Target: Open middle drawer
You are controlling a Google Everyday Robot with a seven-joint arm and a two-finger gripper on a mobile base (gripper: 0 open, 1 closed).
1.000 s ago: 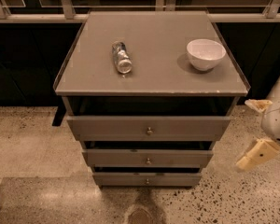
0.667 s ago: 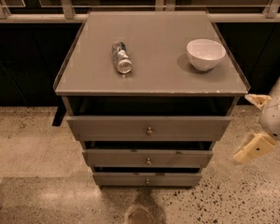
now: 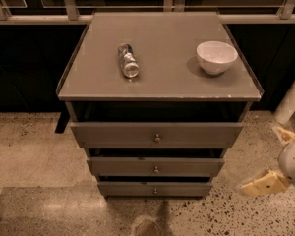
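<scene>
One knob (image 3: 156, 169) centres the middle drawer (image 3: 191, 167), well left of my gripper (image 3: 264, 159), whose fingers (image 3: 263, 183) are spread, holding nothing.

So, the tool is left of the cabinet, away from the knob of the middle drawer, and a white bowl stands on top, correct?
No: the camera view shows the tool right of the cabinet, away from the knob of the middle drawer; a white bowl stands on top.

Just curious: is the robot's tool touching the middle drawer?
Apart. The camera view shows the open tool low at right, bare floor between it and the middle drawer.
</scene>
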